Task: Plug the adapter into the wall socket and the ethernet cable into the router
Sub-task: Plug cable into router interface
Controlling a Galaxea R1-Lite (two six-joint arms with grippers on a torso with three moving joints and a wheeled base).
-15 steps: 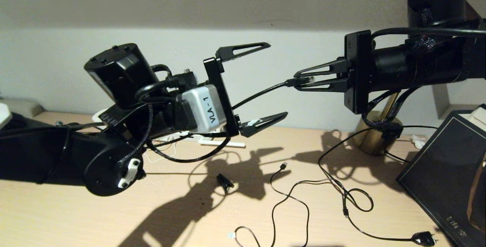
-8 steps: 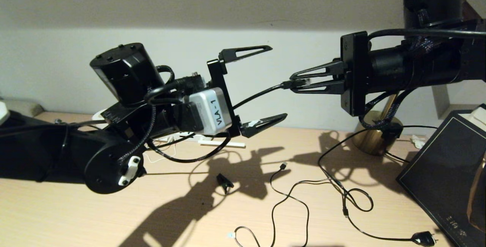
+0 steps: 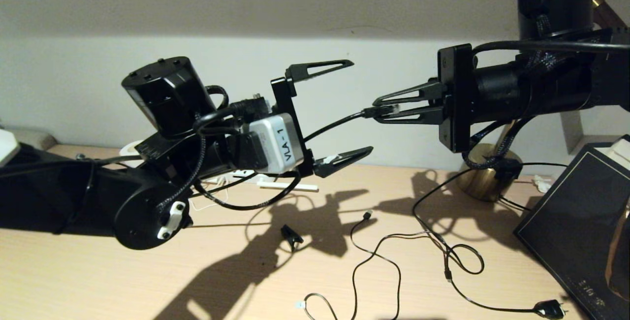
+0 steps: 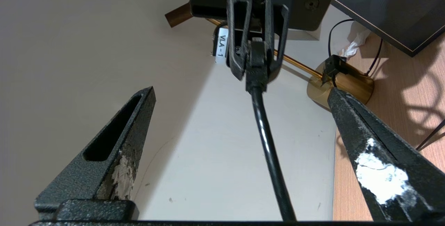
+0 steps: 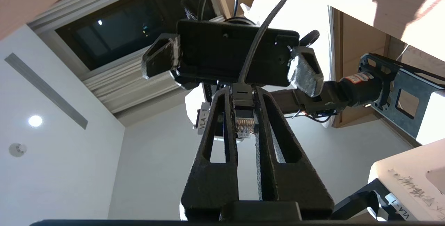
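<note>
While the right gripper (image 3: 376, 110) hangs in the air well above the wooden desk (image 3: 74, 280), its jaws are pinched narrow on the clear connector end of the ethernet cable (image 3: 334, 124), whose gold contacts show between the fingers in the right wrist view (image 5: 245, 123). From that connector the black cable runs down and away to the left gripper (image 3: 362, 108), which faces it from just beside; the left jaws stand wide apart, one finger above the cable and one below, and neither touches it in the left wrist view (image 4: 267, 142). Measured from the connector, the brass lamp base (image 3: 485, 179) sits lower, on the desk against the wall, and a dark framed board (image 3: 581, 221) leans further out beyond that base. Directly under the connector, loose thin black cables (image 3: 393, 256) curl over the desk. A small black clip (image 3: 291, 235) lies near them, below the left gripper. A thin white stick (image 3: 288, 187) lies flat behind the left gripper, close to the wall.
</note>
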